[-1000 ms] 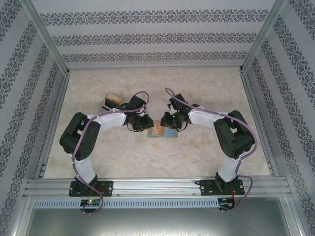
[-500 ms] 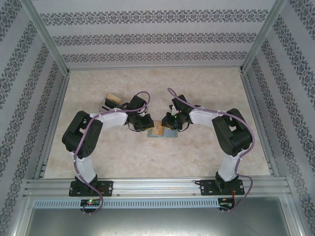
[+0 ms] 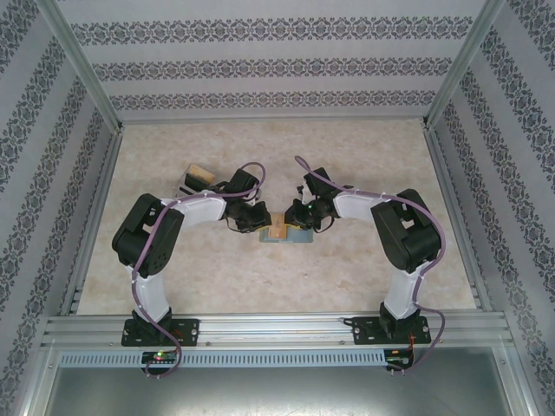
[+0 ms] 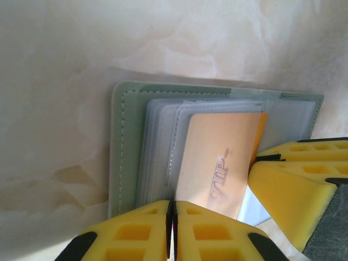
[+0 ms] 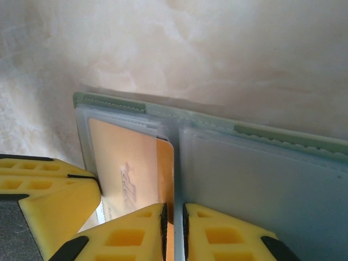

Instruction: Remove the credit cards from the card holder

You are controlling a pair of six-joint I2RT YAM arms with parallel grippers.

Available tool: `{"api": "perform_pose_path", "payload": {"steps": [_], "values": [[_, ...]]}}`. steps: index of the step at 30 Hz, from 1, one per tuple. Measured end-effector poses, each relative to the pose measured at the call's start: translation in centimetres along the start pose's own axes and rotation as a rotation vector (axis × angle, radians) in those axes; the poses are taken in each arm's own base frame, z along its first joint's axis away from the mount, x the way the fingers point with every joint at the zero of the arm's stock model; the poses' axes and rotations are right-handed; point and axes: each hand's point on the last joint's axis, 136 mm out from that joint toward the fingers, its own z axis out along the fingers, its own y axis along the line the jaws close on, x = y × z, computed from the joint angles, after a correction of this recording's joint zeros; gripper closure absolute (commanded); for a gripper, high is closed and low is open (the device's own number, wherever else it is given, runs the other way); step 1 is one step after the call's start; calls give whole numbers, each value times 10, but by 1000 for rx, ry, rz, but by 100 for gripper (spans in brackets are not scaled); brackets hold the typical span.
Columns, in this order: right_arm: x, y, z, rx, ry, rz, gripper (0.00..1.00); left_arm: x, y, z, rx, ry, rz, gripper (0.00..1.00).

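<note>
The card holder (image 3: 300, 236) lies open at mid-table, grey-green with clear inner sleeves (image 4: 157, 147). A yellowish credit card (image 4: 217, 157) marked VIP sits in a sleeve, and one strip of it (image 5: 166, 168) pokes out toward the centre crease. My left gripper (image 4: 172, 217) is shut, tips at the card's edge where it meets the sleeve. Whether anything is pinched there I cannot tell. My right gripper (image 5: 175, 228) is slightly open around a pale upright sleeve leaf of the card holder (image 5: 261, 179) at the crease. From above, the grippers (image 3: 263, 224) (image 3: 297, 220) are on either side of the card (image 3: 277, 229).
A small tan-lined box (image 3: 197, 178) stands behind the left arm's wrist. Patterned walls and metal rails enclose the pale marbled table (image 3: 364, 156) on three sides.
The left gripper's jaws have closed further at the card's edge. Both arms have shifted only slightly, and the card holder has stayed in place.
</note>
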Motion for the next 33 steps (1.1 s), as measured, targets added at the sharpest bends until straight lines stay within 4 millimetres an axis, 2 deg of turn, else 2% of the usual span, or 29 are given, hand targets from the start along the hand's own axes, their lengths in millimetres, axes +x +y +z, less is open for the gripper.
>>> {"api": "perform_pose_path", "payload": {"steps": [33], "values": [[7,1,4,-75,54,-49,83,1,0,2,9,-2,3,83]]}}
